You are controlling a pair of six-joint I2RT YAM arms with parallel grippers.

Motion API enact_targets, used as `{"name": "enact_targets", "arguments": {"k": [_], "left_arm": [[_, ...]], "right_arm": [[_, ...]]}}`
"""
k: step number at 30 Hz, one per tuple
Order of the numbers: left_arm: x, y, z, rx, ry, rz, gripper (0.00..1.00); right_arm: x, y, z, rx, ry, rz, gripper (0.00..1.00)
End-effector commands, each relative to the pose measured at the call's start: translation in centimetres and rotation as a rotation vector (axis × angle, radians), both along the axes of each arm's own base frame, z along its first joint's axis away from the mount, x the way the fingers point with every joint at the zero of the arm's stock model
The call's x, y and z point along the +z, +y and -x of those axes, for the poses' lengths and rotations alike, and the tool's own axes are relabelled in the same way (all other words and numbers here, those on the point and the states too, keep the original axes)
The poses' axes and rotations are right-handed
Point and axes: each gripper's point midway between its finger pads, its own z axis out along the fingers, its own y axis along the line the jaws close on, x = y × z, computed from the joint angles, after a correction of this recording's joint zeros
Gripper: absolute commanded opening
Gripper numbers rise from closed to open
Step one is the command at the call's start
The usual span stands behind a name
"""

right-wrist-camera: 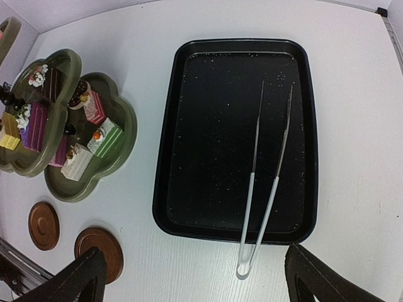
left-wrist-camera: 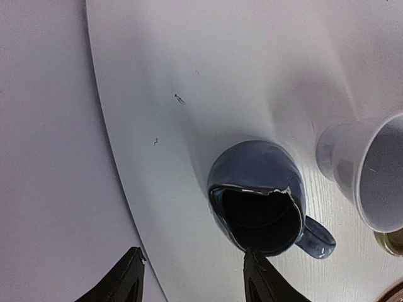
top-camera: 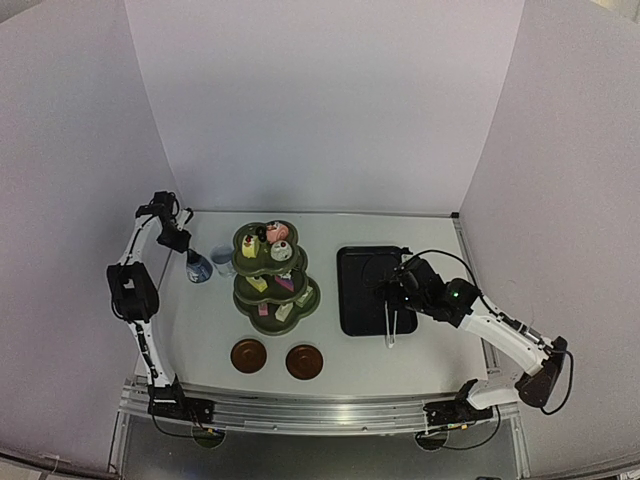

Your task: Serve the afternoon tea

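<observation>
The small blue jug (left-wrist-camera: 258, 189) stands on the white table with a chipped rim and its handle (left-wrist-camera: 318, 239) to the right. My left gripper (left-wrist-camera: 192, 259) is open just above it, the right fingertip (left-wrist-camera: 250, 261) at the jug's near rim and nothing between the jaws. From above, the jug (top-camera: 198, 268) sits under the left gripper (top-camera: 189, 256), beside the white cup (top-camera: 222, 260) (left-wrist-camera: 371, 170). The dark green tiered stand (top-camera: 272, 270) (right-wrist-camera: 126, 119) carries pink, green, white and yellow pastries (right-wrist-camera: 106, 138). My right gripper (right-wrist-camera: 195, 277) (top-camera: 400, 285) hangs wide open over the tray's near end.
A black rectangular tray (right-wrist-camera: 308, 126) (top-camera: 350, 290) lies right of the stand. Metal tongs (right-wrist-camera: 264, 189) rest in it, their bend sticking out over its near rim. Two brown round coasters (top-camera: 248, 355) (top-camera: 304, 361) lie near the front edge. White walls enclose the table.
</observation>
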Motion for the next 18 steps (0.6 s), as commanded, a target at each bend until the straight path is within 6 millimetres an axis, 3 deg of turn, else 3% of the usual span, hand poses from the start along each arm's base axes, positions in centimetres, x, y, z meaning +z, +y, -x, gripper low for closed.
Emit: {"name": "enact_targets", "arguments": {"k": [1,7,18], "left_arm": [[-0.4,0.2,-1.4,0.103,-0.017,0.036,0.54],[-2.6,-0.1,-1.0,0.158,0.027,0.072,0.47],[-4.9,-1.1,0.6,0.196,0.076,0.136,0.31]], "right_arm": [[0.4,0.3,0.1,-0.001,0.004,-0.018,0.96],[0.3,0.4,0.1,0.003,0.006,-0.014,0.96],[-0.2,0.5,0.0,0.006,0.015,-0.004,0.96]]}}
